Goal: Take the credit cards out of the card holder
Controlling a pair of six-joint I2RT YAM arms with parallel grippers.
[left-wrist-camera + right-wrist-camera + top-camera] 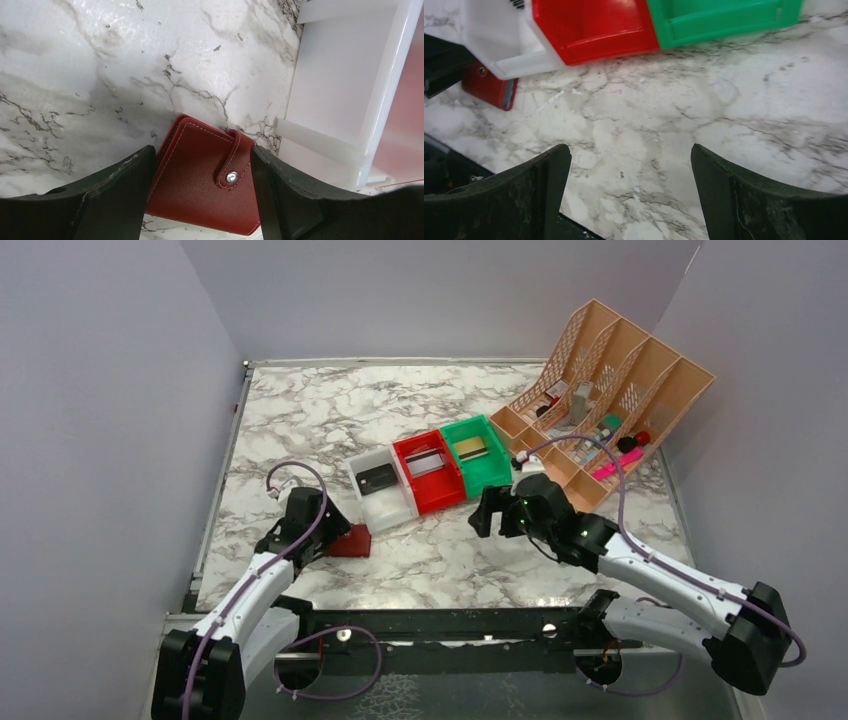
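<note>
Card holder [195, 175], closed dark-red stitched leather-look with snap tab, lies flat on marble table [100, 75] beside white plastic bin [335, 90]; my left pincer [200, 150] straddles it, grip unclear, right pincer [629, 150] spread wide.

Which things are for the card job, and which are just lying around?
Job: dark-red leather folded card holder; black card in white plastic bin; silver-grey card in red plastic bin; gold card in green plastic bin.
Just lying about: peach plastic lattice rack.
</note>
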